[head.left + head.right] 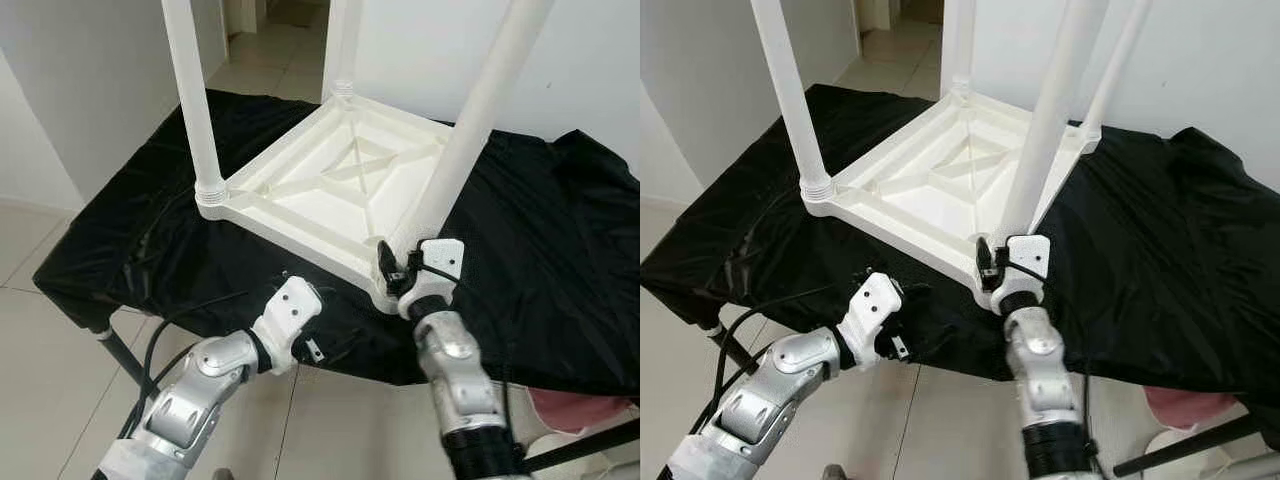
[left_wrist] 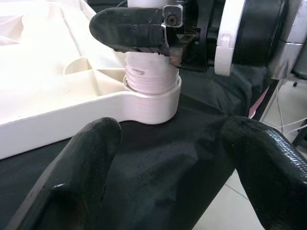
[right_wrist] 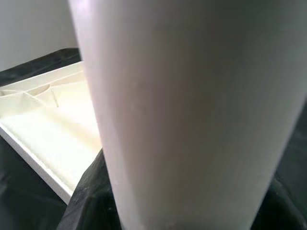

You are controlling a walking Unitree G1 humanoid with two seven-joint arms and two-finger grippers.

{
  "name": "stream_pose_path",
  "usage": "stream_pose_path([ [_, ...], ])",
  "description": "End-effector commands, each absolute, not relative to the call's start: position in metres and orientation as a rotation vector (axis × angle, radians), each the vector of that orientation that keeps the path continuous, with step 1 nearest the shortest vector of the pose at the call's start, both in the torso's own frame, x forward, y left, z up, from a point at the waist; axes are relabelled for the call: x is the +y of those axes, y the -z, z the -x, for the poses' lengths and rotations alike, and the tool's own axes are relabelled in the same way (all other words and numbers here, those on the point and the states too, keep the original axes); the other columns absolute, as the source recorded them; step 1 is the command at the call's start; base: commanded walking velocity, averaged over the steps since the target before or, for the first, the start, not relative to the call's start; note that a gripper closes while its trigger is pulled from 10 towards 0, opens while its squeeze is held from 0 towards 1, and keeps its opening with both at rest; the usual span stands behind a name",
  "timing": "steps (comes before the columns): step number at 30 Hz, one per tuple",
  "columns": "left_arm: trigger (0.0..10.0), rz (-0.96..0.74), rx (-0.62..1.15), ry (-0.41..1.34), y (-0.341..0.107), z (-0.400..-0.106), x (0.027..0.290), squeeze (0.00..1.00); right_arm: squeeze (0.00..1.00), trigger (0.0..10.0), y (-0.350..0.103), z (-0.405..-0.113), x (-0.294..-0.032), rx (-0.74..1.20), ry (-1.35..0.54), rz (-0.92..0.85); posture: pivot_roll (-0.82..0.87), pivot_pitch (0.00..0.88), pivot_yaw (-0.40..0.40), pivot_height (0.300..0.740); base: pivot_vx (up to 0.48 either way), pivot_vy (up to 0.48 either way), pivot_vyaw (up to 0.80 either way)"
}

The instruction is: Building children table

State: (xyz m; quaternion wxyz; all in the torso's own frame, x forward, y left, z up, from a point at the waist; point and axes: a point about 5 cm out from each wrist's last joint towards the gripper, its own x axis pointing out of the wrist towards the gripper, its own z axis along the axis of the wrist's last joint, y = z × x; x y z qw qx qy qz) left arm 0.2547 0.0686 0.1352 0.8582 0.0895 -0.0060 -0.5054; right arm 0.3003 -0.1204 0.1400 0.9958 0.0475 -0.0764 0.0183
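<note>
Nearest to me, my left gripper [image 1: 902,300] hovers over the front edge of the black cloth [image 1: 560,260], fingers spread wide with nothing between them. Its wrist camera gives me what the head cameras can't: the two black fingertips [image 2: 86,167] apart above the cloth, and straight ahead the threaded collar at the near corner of the tabletop [image 2: 48,91], where the thread rings are exposed above the socket. Just beyond, my right gripper [image 1: 392,270] is clamped on the base of the near leg [image 1: 470,130], right at that corner; one black finger [image 2: 129,28] shows wrapped across the leg in the left wrist view. The right wrist camera mostly sees the leg's white tube [image 3: 192,115] up close. The head view shows the white tabletop lying upside down on the cloth-covered stand, ribs up. A left leg [image 1: 195,100] stands upright, and another far leg [image 1: 340,50] rises behind. The right eye also catches a fourth leg [image 1: 1118,65] at the far right corner.
</note>
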Motion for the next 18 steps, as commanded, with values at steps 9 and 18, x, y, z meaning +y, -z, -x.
stream_pose_path([
  [9,10.0,-0.204,-0.006,1.107,-0.134,-0.252,0.070,0.00,0.00,10.0,-0.148,-0.292,-0.120,-0.171,0.032,-0.187,0.01,0.033,-0.038,0.740,0.000,0.000,0.00],
  [18,10.0,-0.218,-0.012,1.116,-0.136,-0.254,0.070,0.00,1.00,10.0,-0.153,-0.289,-0.123,-0.199,-0.023,-0.153,0.01,0.038,-0.036,0.740,0.000,0.000,0.00],
])
